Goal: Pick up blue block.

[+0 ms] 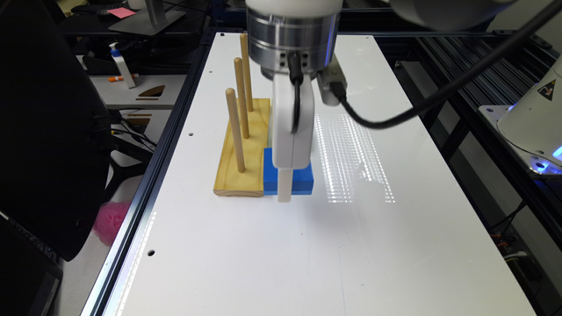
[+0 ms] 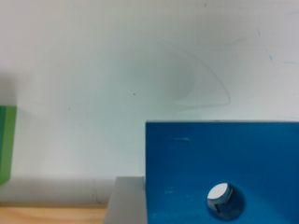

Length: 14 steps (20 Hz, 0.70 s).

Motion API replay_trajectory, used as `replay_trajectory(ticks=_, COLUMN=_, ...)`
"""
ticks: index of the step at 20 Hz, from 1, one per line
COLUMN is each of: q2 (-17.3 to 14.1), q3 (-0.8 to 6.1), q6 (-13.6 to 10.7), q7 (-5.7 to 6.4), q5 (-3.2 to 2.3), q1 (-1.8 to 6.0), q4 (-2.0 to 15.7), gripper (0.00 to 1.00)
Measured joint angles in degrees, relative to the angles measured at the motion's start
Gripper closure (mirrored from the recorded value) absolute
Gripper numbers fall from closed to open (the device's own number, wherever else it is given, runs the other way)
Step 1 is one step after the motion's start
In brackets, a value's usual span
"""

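The blue block (image 1: 303, 180) is right at my gripper, near the wooden peg base (image 1: 243, 149). My gripper (image 1: 285, 193) has come straight down over the block and hides much of its top in the exterior view. In the wrist view the blue block (image 2: 219, 158) is close up, with its round hole near the bottom of the frame. A grey part of the gripper sits flush against one side edge of the block. The block's far side is cut off by the frame, so the grip cannot be judged.
Three upright wooden pegs (image 1: 235, 129) rise from the base just beside the gripper. A green block (image 2: 7, 142) lies on the table (image 1: 272, 245) by the base. A black cable (image 1: 395, 114) trails from the wrist. The table's metal rail (image 1: 145, 197) runs along the exterior view's left.
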<state>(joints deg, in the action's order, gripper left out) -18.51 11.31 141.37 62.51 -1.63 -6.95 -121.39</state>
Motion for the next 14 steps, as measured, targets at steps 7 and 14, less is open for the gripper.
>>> replay_trajectory(ticks=7, q2=5.49, q3=0.25, q6=-5.22, q7=0.23, q5=0.1, q1=0.0, q4=0.01, gripper=1.0)
replay_trajectory(ticks=14, q2=5.44, q3=0.26, q6=-5.36, q7=0.25, q5=0.1, q1=0.0, q4=-0.03, gripper=1.0)
